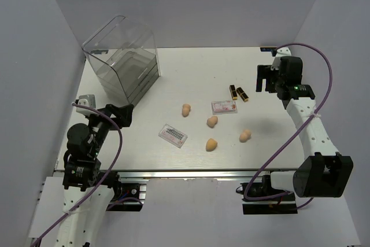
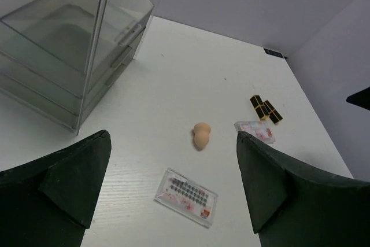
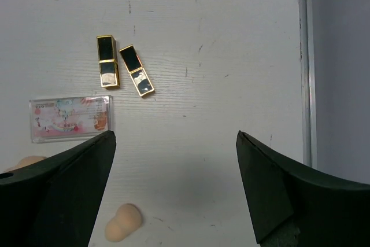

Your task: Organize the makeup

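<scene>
Four tan sponges lie mid-table: one, one, one and one. One clear palette lies near the front, another further back. Two black-and-gold lipsticks lie side by side beyond it. My left gripper is open and empty at the table's left; in its wrist view it faces a sponge and a palette. My right gripper is open and empty, above the table right of the lipsticks; the pink palette and a sponge also show.
A large clear plastic drawer box stands at the back left, and shows in the left wrist view. The table's right edge runs close beside my right gripper. Grey walls surround the table.
</scene>
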Controlling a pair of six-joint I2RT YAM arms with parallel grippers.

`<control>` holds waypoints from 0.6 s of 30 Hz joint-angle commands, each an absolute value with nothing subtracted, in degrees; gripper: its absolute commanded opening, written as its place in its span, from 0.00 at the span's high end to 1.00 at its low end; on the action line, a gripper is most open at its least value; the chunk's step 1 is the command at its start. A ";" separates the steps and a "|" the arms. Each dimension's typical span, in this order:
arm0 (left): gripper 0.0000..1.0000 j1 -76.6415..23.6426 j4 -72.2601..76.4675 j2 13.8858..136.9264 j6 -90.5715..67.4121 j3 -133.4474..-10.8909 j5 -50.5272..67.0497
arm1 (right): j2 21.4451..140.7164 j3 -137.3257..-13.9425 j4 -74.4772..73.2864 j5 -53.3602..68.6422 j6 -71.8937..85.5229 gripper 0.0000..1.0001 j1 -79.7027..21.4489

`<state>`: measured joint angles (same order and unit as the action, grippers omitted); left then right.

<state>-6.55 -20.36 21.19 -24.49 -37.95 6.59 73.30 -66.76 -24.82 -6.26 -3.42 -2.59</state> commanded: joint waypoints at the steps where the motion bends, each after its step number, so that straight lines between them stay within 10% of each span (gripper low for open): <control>1: 0.02 -6.42 -23.38 20.92 -25.48 -37.88 10.54 | 72.95 -69.08 -23.91 -2.58 -5.17 0.11 -2.46; 8: 0.06 -6.42 -20.40 22.76 -31.28 -36.65 11.42 | 68.64 -65.48 -32.94 34.79 -39.95 0.11 -5.26; 14: 0.80 -6.42 -15.04 26.63 -36.11 -35.33 13.71 | 72.32 -63.72 -33.76 31.89 -43.60 0.11 -17.48; 18: 0.86 -6.42 -11.70 28.39 -39.72 -34.89 14.06 | 77.94 -65.91 -21.55 36.98 -28.50 0.22 -18.90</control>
